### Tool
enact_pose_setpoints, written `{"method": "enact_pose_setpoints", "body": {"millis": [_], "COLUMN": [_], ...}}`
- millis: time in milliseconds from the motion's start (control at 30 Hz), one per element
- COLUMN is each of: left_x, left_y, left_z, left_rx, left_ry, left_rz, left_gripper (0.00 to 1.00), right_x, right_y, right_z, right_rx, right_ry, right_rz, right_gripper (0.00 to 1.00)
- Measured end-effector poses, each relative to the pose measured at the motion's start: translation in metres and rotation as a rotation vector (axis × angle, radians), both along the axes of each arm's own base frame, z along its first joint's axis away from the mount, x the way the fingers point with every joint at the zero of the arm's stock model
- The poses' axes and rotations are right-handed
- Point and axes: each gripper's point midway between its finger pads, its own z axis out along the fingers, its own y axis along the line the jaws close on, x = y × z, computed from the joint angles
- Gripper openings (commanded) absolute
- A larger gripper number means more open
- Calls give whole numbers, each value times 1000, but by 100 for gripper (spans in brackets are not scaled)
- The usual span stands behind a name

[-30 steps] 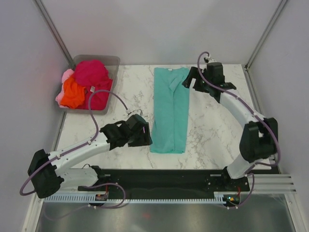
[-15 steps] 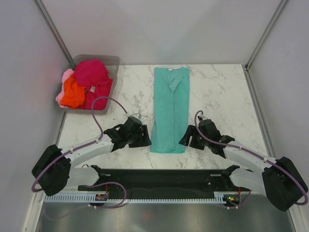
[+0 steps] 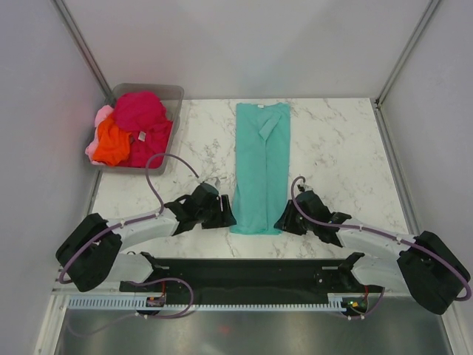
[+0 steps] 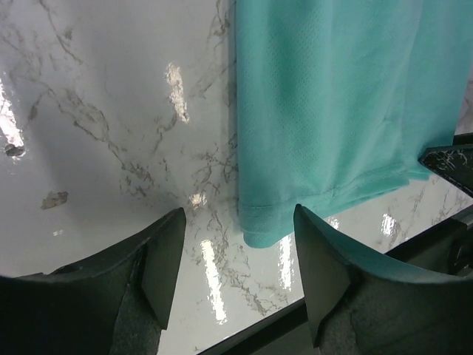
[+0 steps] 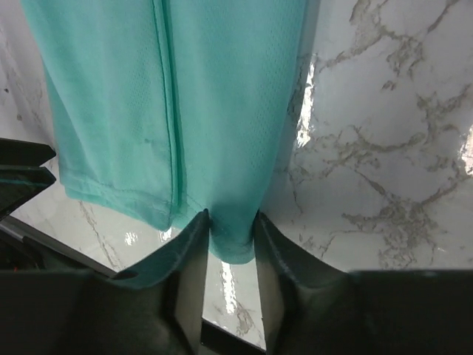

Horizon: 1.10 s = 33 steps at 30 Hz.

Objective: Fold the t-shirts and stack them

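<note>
Right now the teal t-shirt (image 3: 260,163) lies as a long lengthwise-folded strip down the middle of the counter (image 3: 332,148), its hem toward the near edge, while the magenta t-shirt (image 3: 139,111), orange t-shirt (image 3: 111,144) and pink t-shirt (image 3: 101,116) sit heaped in the clear bin (image 3: 176,90) at the far left corner. My right fingers (image 5: 231,222) are pinched in on the hem's right corner, but only on its very tip, so I judge the cloth could slide out on the lift. My left fingers (image 4: 238,222) stand released, the hem's left corner just ahead of them and ungripped. If I raise the right side alone, the strip would likely twist and the side folds spill open. Closing the left too shallow might catch only the top layer.
</note>
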Motion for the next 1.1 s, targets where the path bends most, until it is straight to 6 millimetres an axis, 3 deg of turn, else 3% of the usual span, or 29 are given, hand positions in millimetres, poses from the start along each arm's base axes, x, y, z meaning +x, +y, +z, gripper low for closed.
{"method": "enact_pose_setpoints", "body": {"millis": [167, 233, 533, 567, 700, 800, 867, 967, 1033, 1100], "left_x": [2, 2, -8, -9, -11, -16, -18, -19, -20, -22], "left_y": [-6, -7, -14, -17, -33, -43, -48, -54, -55, -52], "left_z": [1, 2, -5, -6, -1, 3, 3, -2, -6, -11], "left_rx": [-34, -39, -61, -72, -125, -149, -146, -133, -126, -106], "left_ry": [-16, -18, -4, -1, -7, -11, -7, 10, 26, 48], "left_rz": [-11, -13, -38, -42, -62, -82, -93, -91, -79, -66], "left_gripper": [68, 65, 45, 45, 67, 67, 63, 44, 22, 11], "right_x": [0, 0, -5, -6, -8, -9, -10, -11, -11, -12], "right_y": [-2, -3, -13, -14, -18, -18, -19, -20, -21, -22], "right_z": [-6, -7, -7, -7, -7, -7, -7, -7, -7, -7], "right_rx": [-11, -14, -27, -27, -24, -24, -23, -22, -23, -27], "right_ry": [2, 2, -12, -13, -21, -21, -22, -22, -22, -22], "right_rz": [-15, -18, -40, -43, -47, -48, -49, -50, -52, -54], "right_gripper": [6, 0, 0, 0, 0, 0, 0, 0, 0, 0]}}
